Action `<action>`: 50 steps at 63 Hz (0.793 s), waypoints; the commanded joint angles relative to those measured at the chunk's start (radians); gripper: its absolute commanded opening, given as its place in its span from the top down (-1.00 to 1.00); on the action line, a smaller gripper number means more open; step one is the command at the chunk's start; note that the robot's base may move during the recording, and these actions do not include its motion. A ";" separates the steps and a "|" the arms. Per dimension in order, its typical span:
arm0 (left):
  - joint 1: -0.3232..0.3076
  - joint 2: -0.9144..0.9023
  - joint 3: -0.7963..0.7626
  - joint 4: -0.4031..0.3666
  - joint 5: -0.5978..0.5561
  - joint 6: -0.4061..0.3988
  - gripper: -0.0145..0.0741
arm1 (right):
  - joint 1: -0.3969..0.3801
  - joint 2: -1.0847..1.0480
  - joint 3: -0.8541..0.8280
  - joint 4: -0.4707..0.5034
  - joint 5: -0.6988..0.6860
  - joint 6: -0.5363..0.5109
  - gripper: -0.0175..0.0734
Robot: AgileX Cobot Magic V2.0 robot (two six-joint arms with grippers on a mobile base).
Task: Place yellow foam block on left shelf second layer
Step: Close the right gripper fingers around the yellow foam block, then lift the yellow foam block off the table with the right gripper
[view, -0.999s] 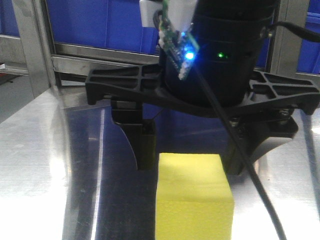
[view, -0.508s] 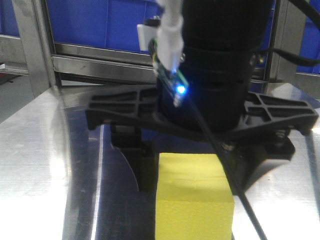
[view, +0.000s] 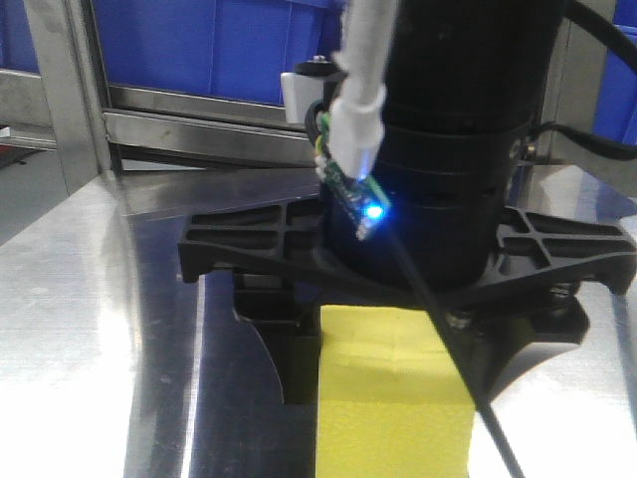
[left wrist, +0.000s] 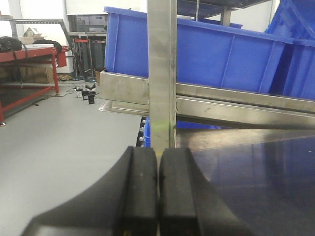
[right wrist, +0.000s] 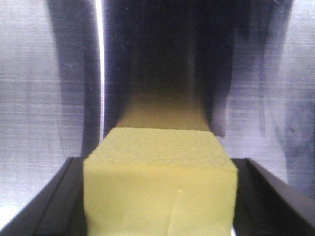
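The yellow foam block [view: 393,398] rests on the shiny metal surface [view: 80,299] at the bottom centre of the front view. My right gripper [view: 393,393] stands over it from behind, with one black finger [view: 297,368] against its left side and the other against its right. In the right wrist view the block [right wrist: 157,191] fills the space between the two fingers [right wrist: 54,201], which touch both of its sides. My left gripper [left wrist: 157,191] is shut and empty, pointing at a metal shelf post [left wrist: 161,73].
Blue plastic bins [left wrist: 221,54] sit on a metal shelf rail [left wrist: 236,103] behind the post. In the front view, blue bins [view: 199,40] and a steel upright [view: 60,90] stand at the back edge of the surface. A black cable [view: 448,349] hangs across the right gripper.
My right gripper has come lower and closer around the block, and its fingers now sit against the block's sides. The block has shifted slightly to the right.
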 commanded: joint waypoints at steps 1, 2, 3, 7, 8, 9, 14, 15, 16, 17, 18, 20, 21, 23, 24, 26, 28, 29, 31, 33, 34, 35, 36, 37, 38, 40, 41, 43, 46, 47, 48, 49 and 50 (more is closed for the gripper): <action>0.002 -0.020 0.025 -0.006 -0.080 -0.003 0.39 | 0.000 -0.038 -0.018 -0.012 -0.011 -0.003 -0.44; 0.002 -0.020 0.025 -0.006 -0.080 -0.003 0.39 | 0.000 -0.038 -0.018 -0.012 -0.011 -0.003 -0.42; 0.002 -0.020 0.025 -0.006 -0.080 -0.003 0.39 | 0.000 -0.038 -0.018 -0.012 -0.011 -0.003 -0.40; 0.002 -0.020 0.025 -0.006 -0.080 -0.003 0.39 | 0.000 -0.038 -0.018 -0.012 -0.009 -0.003 -0.37; 0.002 -0.020 0.025 -0.006 -0.080 -0.003 0.39 | 0.000 -0.038 -0.018 -0.012 -0.008 -0.003 -0.37; 0.002 -0.020 0.025 -0.006 -0.080 -0.003 0.39 | 0.000 -0.038 -0.018 -0.012 -0.007 -0.003 -0.37; 0.002 -0.020 0.025 -0.006 -0.080 -0.003 0.39 | 0.000 -0.038 -0.018 -0.012 -0.007 -0.003 -0.37; 0.002 -0.020 0.025 -0.006 -0.080 -0.003 0.39 | 0.000 -0.038 -0.018 -0.012 -0.007 -0.003 -0.37; 0.002 -0.020 0.025 -0.006 -0.080 -0.003 0.39 | 0.000 -0.038 -0.018 -0.012 -0.007 -0.003 -0.37; 0.002 -0.020 0.025 -0.006 -0.080 -0.003 0.39 | 0.000 -0.038 -0.018 -0.012 -0.007 -0.003 -0.37; 0.002 -0.020 0.025 -0.006 -0.080 -0.003 0.39 | 0.000 -0.038 -0.018 -0.012 -0.007 -0.003 -0.37; 0.002 -0.020 0.025 -0.006 -0.080 -0.003 0.39 | 0.000 -0.039 -0.018 -0.013 -0.007 -0.003 -0.37; 0.002 -0.020 0.025 -0.006 -0.080 -0.003 0.39 | 0.000 -0.040 -0.018 -0.013 -0.007 -0.003 -0.37; 0.002 -0.020 0.025 -0.006 -0.080 -0.003 0.39 | 0.000 -0.043 -0.018 -0.014 -0.008 -0.004 -0.37; 0.002 -0.020 0.025 -0.006 -0.080 -0.003 0.39 | 0.000 -0.045 -0.018 -0.016 -0.008 -0.004 -0.37; 0.002 -0.020 0.025 -0.006 -0.080 -0.003 0.39 | 0.000 -0.049 -0.020 -0.022 -0.008 -0.004 -0.37; 0.002 -0.020 0.025 -0.006 -0.080 -0.003 0.39 | 0.000 -0.054 -0.020 -0.024 -0.008 -0.010 -0.37; 0.002 -0.020 0.025 -0.006 -0.080 -0.003 0.39 | 0.000 -0.059 -0.020 -0.024 -0.008 -0.018 -0.37; 0.002 -0.020 0.025 -0.006 -0.080 -0.003 0.39 | -0.002 -0.067 -0.020 -0.024 -0.008 -0.037 -0.37; 0.002 -0.020 0.025 -0.006 -0.080 -0.003 0.39 | -0.007 -0.076 -0.020 -0.024 -0.007 -0.058 -0.37; 0.002 -0.020 0.025 -0.006 -0.080 -0.003 0.39 | -0.010 -0.081 -0.020 -0.024 -0.007 -0.069 -0.37; 0.002 -0.020 0.025 -0.006 -0.080 -0.003 0.39 | -0.016 -0.086 -0.020 -0.024 -0.007 -0.080 -0.37; 0.002 -0.020 0.025 -0.006 -0.080 -0.003 0.39 | -0.019 -0.093 -0.018 -0.024 -0.006 -0.095 -0.37; 0.002 -0.020 0.025 -0.006 -0.080 -0.003 0.39 | -0.023 -0.099 -0.018 -0.024 -0.005 -0.105 -0.37; 0.002 -0.020 0.025 -0.006 -0.080 -0.003 0.39 | -0.029 -0.106 -0.017 -0.024 -0.003 -0.119 -0.37; 0.002 -0.020 0.025 -0.006 -0.080 -0.003 0.39 | -0.040 -0.117 -0.015 -0.024 -0.002 -0.138 -0.37; 0.002 -0.020 0.025 -0.006 -0.080 -0.003 0.39 | -0.046 -0.123 -0.012 -0.024 0.000 -0.146 -0.37; 0.002 -0.020 0.025 -0.006 -0.080 -0.003 0.39 | -0.059 -0.133 -0.006 -0.024 -0.002 -0.165 -0.37; 0.002 -0.020 0.025 -0.006 -0.080 -0.003 0.39 | -0.079 -0.151 0.005 -0.024 -0.003 -0.204 -0.37; 0.002 -0.020 0.025 -0.006 -0.080 -0.003 0.39 | -0.090 -0.160 0.012 -0.023 -0.002 -0.228 -0.37; 0.002 -0.020 0.025 -0.006 -0.080 -0.003 0.39 | -0.096 -0.165 0.016 -0.023 -0.002 -0.244 -0.37; 0.002 -0.020 0.025 -0.006 -0.080 -0.003 0.39 | -0.103 -0.170 0.021 -0.023 -0.002 -0.261 -0.37; 0.002 -0.020 0.025 -0.006 -0.080 -0.003 0.39 | -0.109 -0.177 0.026 -0.020 -0.002 -0.277 -0.37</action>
